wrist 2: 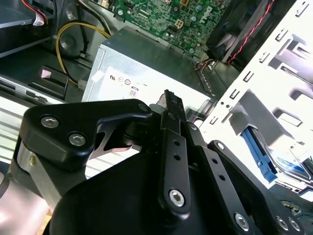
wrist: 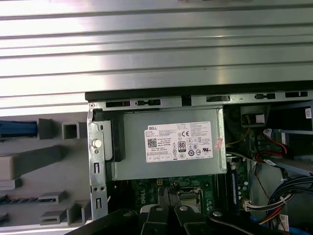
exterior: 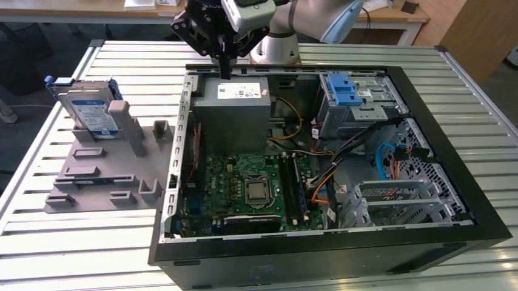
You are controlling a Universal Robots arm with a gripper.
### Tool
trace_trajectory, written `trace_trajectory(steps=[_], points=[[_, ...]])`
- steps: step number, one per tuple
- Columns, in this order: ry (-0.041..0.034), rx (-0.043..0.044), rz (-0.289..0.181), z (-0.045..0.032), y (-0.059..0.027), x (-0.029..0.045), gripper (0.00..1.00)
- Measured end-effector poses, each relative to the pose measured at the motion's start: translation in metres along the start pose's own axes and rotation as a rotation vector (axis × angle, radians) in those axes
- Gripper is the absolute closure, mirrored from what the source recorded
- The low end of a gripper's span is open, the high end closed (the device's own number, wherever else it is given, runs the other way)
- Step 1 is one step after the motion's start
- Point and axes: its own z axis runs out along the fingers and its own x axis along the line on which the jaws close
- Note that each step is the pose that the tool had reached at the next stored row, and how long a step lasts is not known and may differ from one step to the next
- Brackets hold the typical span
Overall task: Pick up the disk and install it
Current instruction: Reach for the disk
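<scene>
Slatted table | tool together above grey box | disk upright in stand

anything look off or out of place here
Nothing stands out. The disk stands on edge in the grey rack beside the open computer case. The pincer hangs shut and empty above the grey box inside it. No spill or damage shows.

Disk upright on rack beside case
</scene>
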Motion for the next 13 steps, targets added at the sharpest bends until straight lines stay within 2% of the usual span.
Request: trace_trajectory(steps=[13], points=[[0.0000,0.0000,0.000,-0.0001,-0.0006,0.0071,0.89]])
